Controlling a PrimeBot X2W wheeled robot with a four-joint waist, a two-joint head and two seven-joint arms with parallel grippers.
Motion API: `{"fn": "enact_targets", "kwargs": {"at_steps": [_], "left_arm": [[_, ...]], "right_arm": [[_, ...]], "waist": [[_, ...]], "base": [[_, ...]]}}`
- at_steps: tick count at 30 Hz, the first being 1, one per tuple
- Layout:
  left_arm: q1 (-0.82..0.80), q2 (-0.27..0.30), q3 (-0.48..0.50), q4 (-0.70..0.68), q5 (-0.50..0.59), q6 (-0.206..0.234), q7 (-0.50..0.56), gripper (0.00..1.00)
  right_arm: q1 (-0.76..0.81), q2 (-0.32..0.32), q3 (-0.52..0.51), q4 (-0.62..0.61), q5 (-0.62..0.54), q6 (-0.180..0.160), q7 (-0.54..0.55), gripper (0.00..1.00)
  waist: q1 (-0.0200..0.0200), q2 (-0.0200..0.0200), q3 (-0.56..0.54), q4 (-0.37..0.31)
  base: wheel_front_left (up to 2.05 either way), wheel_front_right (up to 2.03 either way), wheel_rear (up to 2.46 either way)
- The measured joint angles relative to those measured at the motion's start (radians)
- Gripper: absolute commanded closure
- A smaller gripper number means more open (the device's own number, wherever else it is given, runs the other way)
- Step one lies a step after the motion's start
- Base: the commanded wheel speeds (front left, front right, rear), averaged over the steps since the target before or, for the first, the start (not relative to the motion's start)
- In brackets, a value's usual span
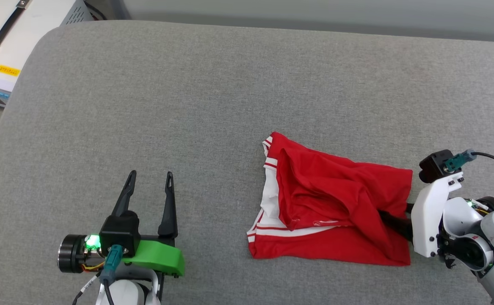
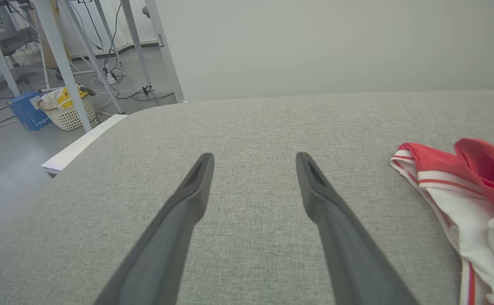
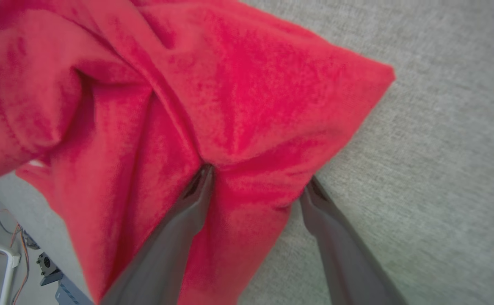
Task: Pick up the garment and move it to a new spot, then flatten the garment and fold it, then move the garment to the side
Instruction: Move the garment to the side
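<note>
The garment [image 1: 331,203], red with white, red-striped trim, lies bunched and partly doubled over on the right half of a bench [image 1: 187,84] covered in grey woven fabric with rounded corners. Beyond the bench's far edge is a pale wall, and past its far left corner sits a white cabinet [image 1: 1,42] with a yellow label.

The left wrist view takes in more of the room: a white woven basket [image 2: 71,112], a blue box [image 2: 28,110], slanted metal frame legs [image 2: 60,55] and cables on a grey floor. It catches the garment [image 2: 462,190] at its right edge, showing the white sleeve and striped trim. The right wrist view has the plain red cloth [image 3: 230,84] close up and blurred, in deep folds, with bare bench [image 3: 441,127] alongside.

The right gripper [image 1: 393,218] is at the garment's right edge, its fingers spread wide with one tip pressed into the red cloth at a fold and the other just off its outer edge; the jaws are not pinched on the cloth. The left gripper [image 1: 151,174] is released too, fingers well apart [image 2: 254,156], over bare bench well to the garment's left, touching nothing.
</note>
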Motion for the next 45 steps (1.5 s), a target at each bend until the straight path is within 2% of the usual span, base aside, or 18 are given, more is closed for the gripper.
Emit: {"fn": "enact_targets", "kwargs": {"at_steps": [1, 2, 3, 4, 14, 23, 38, 39, 45], "left_arm": [[0.0, 0.0, 0.001, 0.001, 0.0, 0.0, 0.0, 0.0], [0.0, 0.0, 0.001, 0.001, 0.0, 0.0, 0.0, 0.0], [0.0, -0.001, 0.001, 0.001, 0.0, 0.0, 0.0, 0.0], [0.0, -0.001, 0.002, 0.002, 0.0, 0.001, 0.0, 0.0], [0.002, -0.002, -0.004, 0.019, 0.0, 0.0, 0.0, 0.0], [0.033, -0.002, 0.008, 0.017, -0.002, 0.001, 0.0, 0.0], [0.032, 0.009, 0.025, -0.033, 0.007, 0.001, 0.0, 0.0], [0.007, 0.024, 0.025, -0.048, 0.011, 0.001, 0.0, 0.0], [-0.041, 0.045, 0.026, -0.087, 0.018, 0.001, 0.0, 0.0]], "right_arm": [[-0.003, -0.009, 0.018, -0.002, 0.0, 0.0, -0.017, 0.0], [-0.005, -0.015, 0.029, -0.003, 0.0, 0.0, -0.029, 0.51], [-0.008, -0.023, 0.048, -0.005, 0.0, 0.0, -0.055, 0.78], [-0.01, -0.026, 0.058, -0.005, 0.0, 0.0, -0.071, 1.0], [-0.08, -0.059, 0.178, -0.023, -0.016, 0.0, -0.263, 1.0], [-0.158, -0.14, 0.196, -0.085, -0.036, 0.0, -0.361, 1.0], [-0.207, -0.295, 0.111, -0.128, -0.062, 0.0, -0.385, 1.0], [-0.225, -0.321, 0.073, -0.106, -0.062, 0.0, -0.391, 1.0], [-0.288, -0.343, 0.008, -0.005, -0.052, 0.0, -0.394, 1.0]], "waist": [[0.0, 0.0, 0.0, 0.001], [0.0, 0.0, -0.001, 0.001], [0.0, 0.0, -0.003, 0.0], [0.0, 0.0, -0.005, -0.001], [0.0, 0.0, -0.044, -0.032], [0.0001, 0.0, -0.072, -0.096], [0.0001, 0.0001, -0.035, -0.273], [0.0001, 0.0001, 0.001, -0.297], [0.0002, 0.0001, 0.093, -0.326]], "base": [[0.0, 0.0, 0.0], [0.0, 0.0, 0.0], [0.0, 0.0, 0.0], [0.0, 0.0, 0.0], [0.0, 0.0, 0.0], [0.0, 0.0, 0.0], [0.0, 0.0, 0.0], [0.0, 0.0, 0.0], [0.0, 0.0, 0.0]]}}
